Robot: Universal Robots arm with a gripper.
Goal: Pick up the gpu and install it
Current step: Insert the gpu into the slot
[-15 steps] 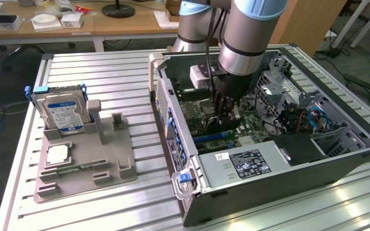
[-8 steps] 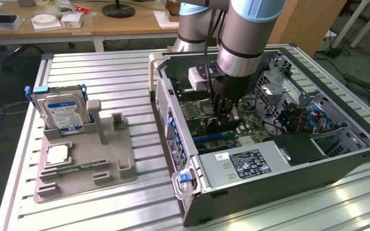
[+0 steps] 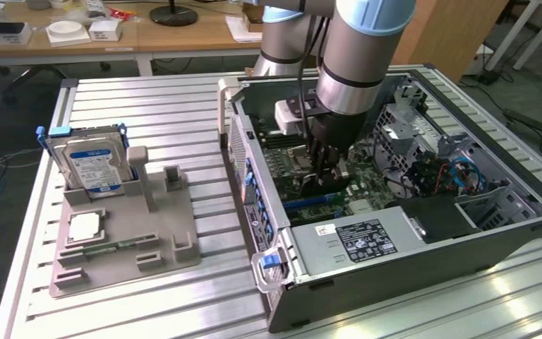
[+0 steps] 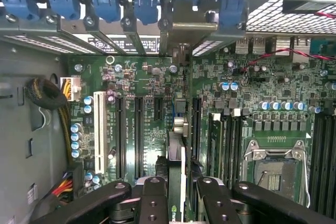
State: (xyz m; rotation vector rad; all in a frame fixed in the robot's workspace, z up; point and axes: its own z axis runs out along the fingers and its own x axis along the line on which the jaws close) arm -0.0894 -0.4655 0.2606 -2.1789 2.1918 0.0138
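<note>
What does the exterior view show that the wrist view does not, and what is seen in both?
Exterior view alone: the grey holder beside the computer case, with a hard drive standing in it.

Both: the blue clips along the case's back edge and the empty processor socket.

Also in both: the gripper over the green motherboard, closed on the gpu, held on edge.

The thin dark grey-black circuit card, the gpu [image 4: 176, 182], is standing on edge between the black fingers of the gripper [image 4: 176, 198], seen edge-on over the green motherboard inside the open computer case, its silvery metal end bracket [image 4: 180, 51] sitting against the rear slot openings.
</note>
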